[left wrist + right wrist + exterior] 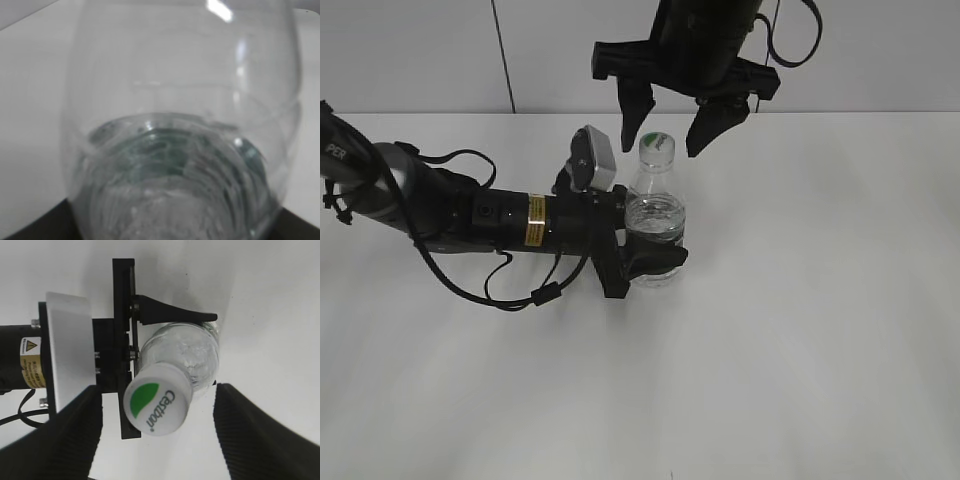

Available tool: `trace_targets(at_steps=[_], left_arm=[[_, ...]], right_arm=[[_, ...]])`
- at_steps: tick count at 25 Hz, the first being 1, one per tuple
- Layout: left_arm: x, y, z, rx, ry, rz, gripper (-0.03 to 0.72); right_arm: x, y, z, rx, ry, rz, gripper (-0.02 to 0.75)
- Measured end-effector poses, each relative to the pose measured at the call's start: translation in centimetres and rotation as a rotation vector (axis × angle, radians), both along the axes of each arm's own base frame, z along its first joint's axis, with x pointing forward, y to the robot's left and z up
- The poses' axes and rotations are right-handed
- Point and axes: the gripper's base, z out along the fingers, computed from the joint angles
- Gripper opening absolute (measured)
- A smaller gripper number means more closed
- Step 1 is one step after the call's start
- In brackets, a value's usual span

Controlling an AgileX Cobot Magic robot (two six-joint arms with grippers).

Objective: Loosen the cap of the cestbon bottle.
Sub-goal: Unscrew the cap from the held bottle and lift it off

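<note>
Toward the far edge of the white desk [800, 340], near its middle, we have the cestbon bottle [654, 222] standing upright, and our left gripper [642, 258] is clamped around its lower body from the left side, one finger showing in the right wrist view pressed along the bottle's wall. In the left wrist view the clear bottle fills nearly the whole picture, so close that we read little beyond its curved wall and greenish base. Above, our right gripper [672, 128] hangs with its jaws well apart, one finger on either side of the cap [657, 147] and neither touching it; the right wrist view shows the white cap with its green half-moon mark sitting between the two dark fingers with open space on both sides. We judge the first part done: the bottle is braced and the upper gripper is roughly lined up over the cap. What is left, as we see it, is the closing on the cap and the twist itself, since the cap looks fully seated on the neck.
</note>
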Motion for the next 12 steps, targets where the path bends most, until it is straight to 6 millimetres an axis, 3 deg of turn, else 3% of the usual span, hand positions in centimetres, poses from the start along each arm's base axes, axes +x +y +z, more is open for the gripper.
trace_targets(at_steps=[7, 12], left_arm=[[0.00, 0.00, 0.00, 0.000, 0.000, 0.000, 0.412], [0.00, 0.00, 0.00, 0.000, 0.000, 0.000, 0.412]], right_arm=[[0.09, -0.08, -0.12, -0.013, -0.006, 0.000, 0.519], [0.19, -0.09, -0.35, -0.021, -0.006, 0.000, 0.471]])
